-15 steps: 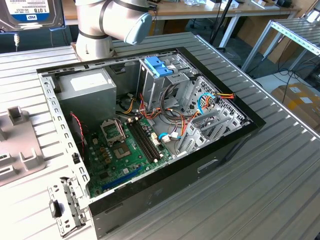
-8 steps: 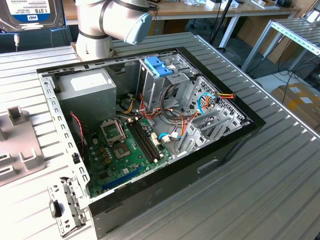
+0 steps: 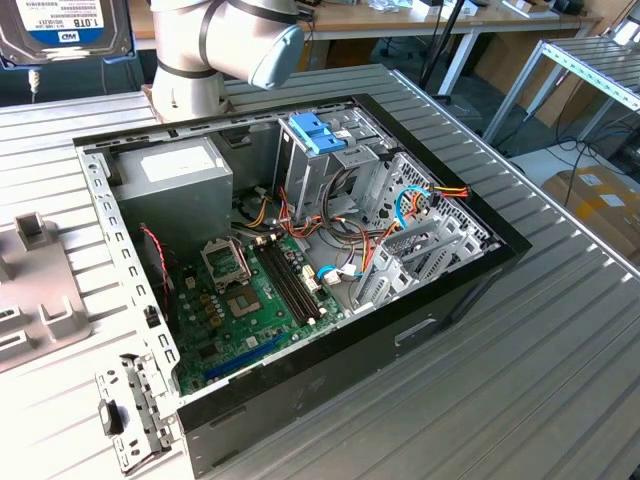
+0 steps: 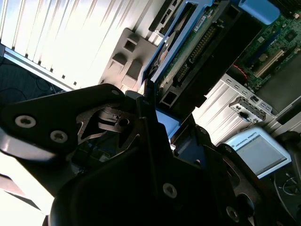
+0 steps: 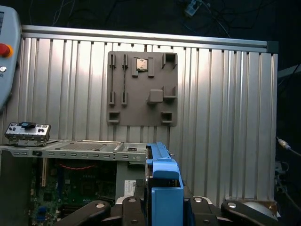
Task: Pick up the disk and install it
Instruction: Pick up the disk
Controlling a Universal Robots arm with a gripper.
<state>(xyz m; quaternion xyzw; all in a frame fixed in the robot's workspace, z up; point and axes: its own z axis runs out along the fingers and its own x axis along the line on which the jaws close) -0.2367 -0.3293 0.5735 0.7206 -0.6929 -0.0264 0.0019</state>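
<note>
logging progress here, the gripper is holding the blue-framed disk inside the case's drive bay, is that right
Not quite. The gripper does hold the blue-framed disk, but not inside the drive bay. The exterior view shows the disk up at the exterior view's upper left, outside the case.

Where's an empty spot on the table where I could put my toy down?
The ribbed table is bare on the exterior view's right of the computer case. Inside the case, cables and the motherboard crowd it. A grey fixture plate sits on the exterior view's left.
</note>
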